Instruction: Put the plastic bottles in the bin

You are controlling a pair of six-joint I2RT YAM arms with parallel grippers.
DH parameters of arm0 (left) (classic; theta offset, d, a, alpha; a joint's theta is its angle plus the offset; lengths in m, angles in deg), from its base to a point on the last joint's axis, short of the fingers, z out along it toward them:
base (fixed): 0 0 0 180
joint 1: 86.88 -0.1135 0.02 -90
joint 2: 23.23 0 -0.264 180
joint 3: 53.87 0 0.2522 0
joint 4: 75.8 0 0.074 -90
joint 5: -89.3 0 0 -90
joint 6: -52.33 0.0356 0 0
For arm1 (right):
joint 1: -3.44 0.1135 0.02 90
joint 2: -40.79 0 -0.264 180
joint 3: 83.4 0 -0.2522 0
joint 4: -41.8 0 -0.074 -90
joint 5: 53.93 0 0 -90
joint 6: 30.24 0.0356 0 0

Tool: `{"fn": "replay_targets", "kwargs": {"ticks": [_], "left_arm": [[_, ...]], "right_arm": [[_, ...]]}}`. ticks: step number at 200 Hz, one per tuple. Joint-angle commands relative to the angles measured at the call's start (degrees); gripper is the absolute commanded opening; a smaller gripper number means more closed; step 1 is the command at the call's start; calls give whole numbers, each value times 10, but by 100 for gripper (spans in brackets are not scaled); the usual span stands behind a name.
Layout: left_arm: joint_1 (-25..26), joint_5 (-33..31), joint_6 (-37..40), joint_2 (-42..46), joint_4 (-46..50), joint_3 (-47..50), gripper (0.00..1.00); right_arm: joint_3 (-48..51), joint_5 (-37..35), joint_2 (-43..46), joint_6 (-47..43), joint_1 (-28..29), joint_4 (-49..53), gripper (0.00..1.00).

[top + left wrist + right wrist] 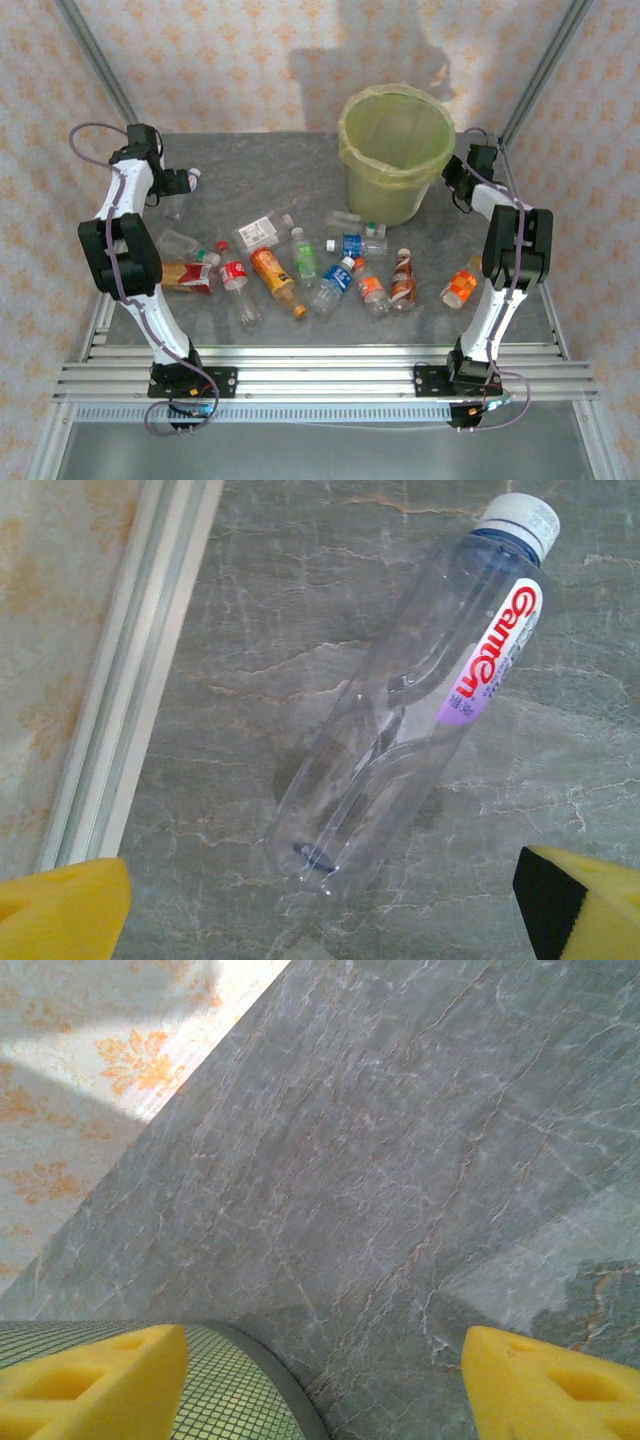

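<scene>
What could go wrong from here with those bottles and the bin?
The clear bottle in front of the open left tool is round and slick; it might roll toward the rail or squirt out when pinched. The right tool hangs close beside the bin, so a careless swing could shove it. The bottles in the middle lie crowded, so picking one may knock its neighbours.

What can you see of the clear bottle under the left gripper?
The clear bottle is see-through plastic, seemingly empty, with a white cap, blue neck ring and a red, white and purple label. It lies on its side on the grey marbled table, beside the aluminium rail. The open left gripper hovers above, not touching it.
</scene>
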Motion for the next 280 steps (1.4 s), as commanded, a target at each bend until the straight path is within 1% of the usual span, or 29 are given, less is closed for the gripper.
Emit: {"fn": "replay_targets", "kwargs": {"ticks": [1, 27, 89, 183, 215, 265, 280], "left_arm": [[1, 27, 51, -26, 43, -37, 100], [1, 48, 70, -58, 59, -74, 100], [1, 53, 91, -126, 77, -135, 100], [2, 59, 101, -200, 95, -210, 100], [2, 59, 99, -212, 91, -211, 92], [3, 73, 97, -229, 91, -223, 85], [6, 76, 96, -235, 92, -231, 80]], "right_arm": [[13, -7, -2, 8, 12, -14, 73], [12, -7, -4, 10, 16, -15, 73], [7, -36, -6, 18, 52, -2, 73], [-79, -61, -68, 46, 107, 28, 74], [-103, -68, -83, 45, 122, 41, 74], [-122, -67, -100, 50, 132, 46, 74], [-126, -69, -105, 50, 136, 46, 74]]}}
